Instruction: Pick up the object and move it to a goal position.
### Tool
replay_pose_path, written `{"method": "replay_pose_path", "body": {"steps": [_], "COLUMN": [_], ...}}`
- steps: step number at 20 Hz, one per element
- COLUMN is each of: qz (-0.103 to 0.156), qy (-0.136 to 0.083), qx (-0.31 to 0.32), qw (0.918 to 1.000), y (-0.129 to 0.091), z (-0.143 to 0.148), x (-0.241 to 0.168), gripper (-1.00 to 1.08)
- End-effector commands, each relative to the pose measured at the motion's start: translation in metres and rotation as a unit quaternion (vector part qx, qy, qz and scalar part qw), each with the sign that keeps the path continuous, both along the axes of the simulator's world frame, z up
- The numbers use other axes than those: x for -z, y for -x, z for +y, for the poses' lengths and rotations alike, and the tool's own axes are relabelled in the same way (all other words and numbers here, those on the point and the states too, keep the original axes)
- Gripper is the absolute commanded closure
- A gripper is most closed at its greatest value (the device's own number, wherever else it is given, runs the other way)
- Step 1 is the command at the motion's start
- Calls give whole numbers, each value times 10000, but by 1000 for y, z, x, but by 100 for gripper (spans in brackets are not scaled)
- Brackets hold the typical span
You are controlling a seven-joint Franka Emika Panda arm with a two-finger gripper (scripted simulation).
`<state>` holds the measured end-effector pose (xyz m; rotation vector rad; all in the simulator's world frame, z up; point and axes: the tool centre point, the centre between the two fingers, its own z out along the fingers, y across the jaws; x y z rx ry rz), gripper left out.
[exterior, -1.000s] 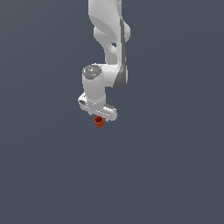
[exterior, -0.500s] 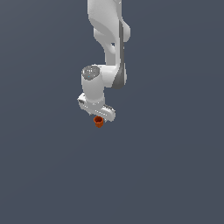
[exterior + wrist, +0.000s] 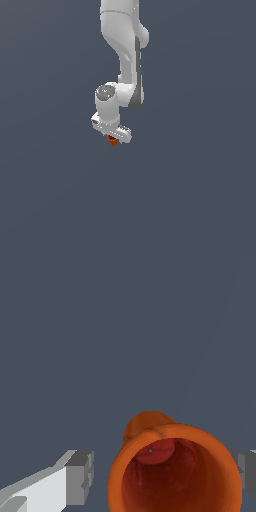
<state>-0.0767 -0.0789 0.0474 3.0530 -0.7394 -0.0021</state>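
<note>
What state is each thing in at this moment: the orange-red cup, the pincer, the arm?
Orange-red cup: between the pincer's fingers, open mouth toward the wrist camera, inside hollow.
Pincer: pointing down, fingers flanking the cup; contact not clearly visible.
Arm: reaching down from above.

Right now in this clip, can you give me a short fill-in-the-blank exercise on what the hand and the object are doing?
1. The colour of the object is ____.
2. In the exterior view, the object sits directly ____ the white hand.
3. In the wrist view, the object turns its ____ end toward the camera.
4. In the wrist view, the object lies ____ the two grey fingertips.

Missing words: orange-red; below; open; between
</note>
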Motion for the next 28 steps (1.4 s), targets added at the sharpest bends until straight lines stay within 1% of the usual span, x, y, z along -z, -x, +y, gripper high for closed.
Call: {"method": "replay_pose_path", "body": {"steps": [1,4,5,16,19,24,28], "qz": [-6,-6,-6,-14,-14,-14,-14], "qy": [1,0,0,0,0,0,0], "qx": [2,5,5,4,4,4,4], "qw": [10000,10000,10000,10000,10000,10000,10000], "y": [0,-1,-1,-1,-2,-5,-9], "z": [0,0,0,0,6,28,58], "x": [7,9,9,9,8,6,4], "gripper": [-92,-92,108,108,108,108,108]}}
